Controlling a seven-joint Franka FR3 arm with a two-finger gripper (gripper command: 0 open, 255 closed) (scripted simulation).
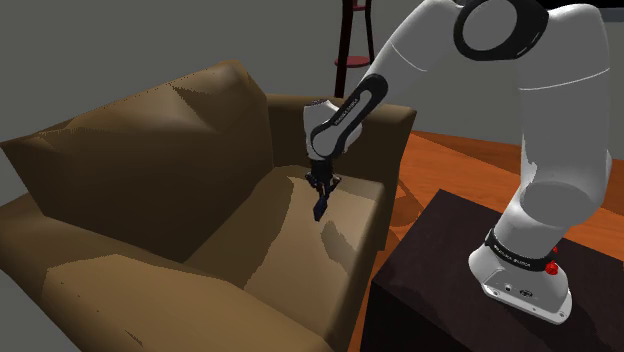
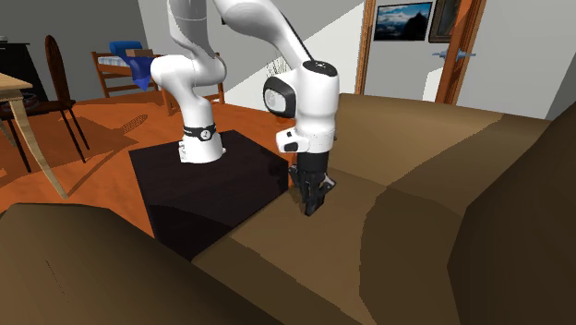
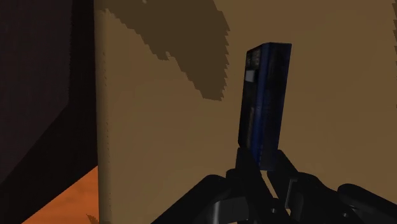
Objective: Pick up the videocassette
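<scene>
Two black fingers of the gripper (image 3: pixel 264 170) clasp the near end of the dark blue videocassette (image 3: pixel 265 95), which appears clear of the brown sofa's seat cushion (image 1: pixel 285 245). The grasp looks made, so the lift is the step in hand, calling for a steady rise. The cassette's long axis follows the fingers, its free end pointing down at the cushion

White arm (image 1: pixel 560 150), glossy rounded segments, at right of shoulder view. Black ring (image 1: pixel 465 35) around grey joint cap, upper right. Black band (image 1: pixel 515 255) with faint lettering, small red dots, above white base (image 1: pixel 525 288). All-black gripper (image 1: pixel 322 190), two blocky fingers (image 3: pixel 247 168).
</scene>
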